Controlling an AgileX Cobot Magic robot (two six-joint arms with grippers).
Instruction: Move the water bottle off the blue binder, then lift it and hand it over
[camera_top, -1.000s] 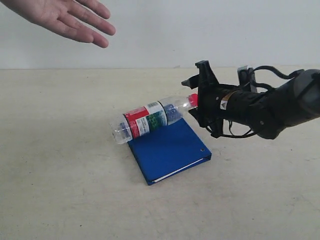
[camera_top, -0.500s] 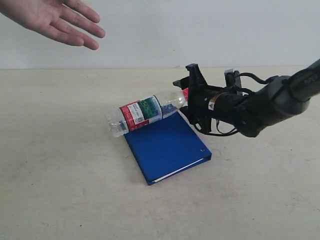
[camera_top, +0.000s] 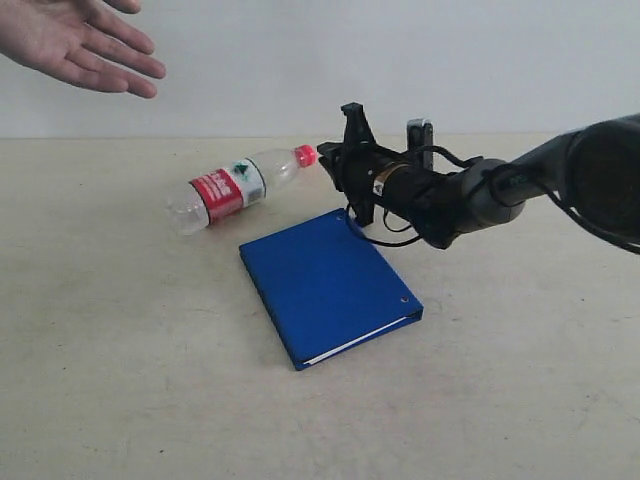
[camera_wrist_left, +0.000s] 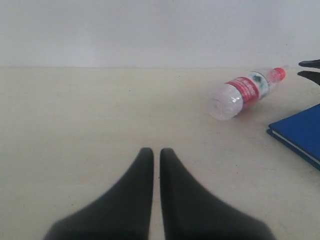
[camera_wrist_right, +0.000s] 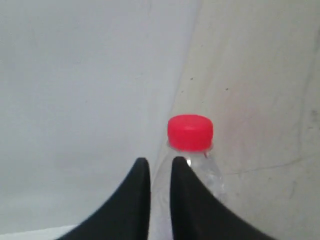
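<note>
pale counter (camera_top: 120, 380) under a plain white wall carries everything. the right gripper (camera_wrist_right: 160, 161) has its fingers drawn nearly together, a slim gap left and nothing between them. its tips point at the red cap of the water bottle (camera_top: 232, 188), which sits just beyond them. the narrowed tip probably serves as a blunt pusher rather than a clamp. whether tip and cap touch cannot be told. the bottle lies on its side on the bare counter, cap toward that gripper, just beside the far corner of the blue binder (camera_top: 325, 285) and no longer on it. the clearing step therefore looks done. the binder lies flat and closed, free to be lifted. an open human hand (camera_top: 70, 40) hangs high at the far left, likely waiting for the handover. only the right wrist view shows how slim the finger gap is. only the left wrist view shows the left gripper (camera_wrist_left: 156, 150), pressed together and empty, high over bare counter well apart from the bottle. the exterior view alone shows the hand.
</note>
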